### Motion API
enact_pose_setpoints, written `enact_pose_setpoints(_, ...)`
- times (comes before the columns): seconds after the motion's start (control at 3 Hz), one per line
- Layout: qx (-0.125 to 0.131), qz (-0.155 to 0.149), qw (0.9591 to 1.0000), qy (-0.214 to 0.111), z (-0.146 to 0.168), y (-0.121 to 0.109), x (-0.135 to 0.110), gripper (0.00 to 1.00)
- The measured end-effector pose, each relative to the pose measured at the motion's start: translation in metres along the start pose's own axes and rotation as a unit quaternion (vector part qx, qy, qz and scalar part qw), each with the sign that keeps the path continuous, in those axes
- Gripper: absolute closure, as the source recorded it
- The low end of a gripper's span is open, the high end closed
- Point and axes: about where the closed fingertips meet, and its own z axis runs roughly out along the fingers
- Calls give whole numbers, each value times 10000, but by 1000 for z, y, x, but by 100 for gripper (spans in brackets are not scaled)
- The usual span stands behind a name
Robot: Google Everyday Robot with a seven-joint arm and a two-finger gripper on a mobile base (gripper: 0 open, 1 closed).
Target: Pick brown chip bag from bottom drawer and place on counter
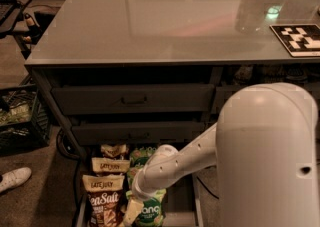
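Camera view: I reach my white jointed arm from my rounded white body at 4 o'clock down toward 7 o'clock. My cream-tipped gripper is low inside the pulled-out long, shallow dark grey metal bottom drawer. Whether the gripper is apart or closed I cannot tell, and I cannot tell if it touches anything. The dark brown crinkly chip bag with a cream-tan top band and large white "Sea Salt" lettering stands at the front of the drawer's left side, just beside my gripper at its 9 o'clock. A green snack bag with white "dang" lettering sits under and at the 3 o'clock side of the gripper. Two more bags with cream bands line up behind the brown one, toward 12 o'clock. Above the open drawer, two closed dark grey drawers with bar pulls are stacked in the cabinet. The large, glossy grey rectangular counter fills the upper frame. A black-and-white patterned square tag lies on it at 2 o'clock. On the carpet at 9 o'clock stands a black plastic crate, with a white shoe below it at 8 o'clock.
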Motion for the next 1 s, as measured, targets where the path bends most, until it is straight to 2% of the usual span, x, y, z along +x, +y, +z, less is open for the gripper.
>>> enact_pose_setpoints(0.33,-182,232,9994,-169,32,11,2,0)
enact_pose_setpoints(0.67,-276,335,9989,-181,41,18,6,0)
enact_pose_setpoints(1.0,-210,212,9993,-243,41,13,4,0)
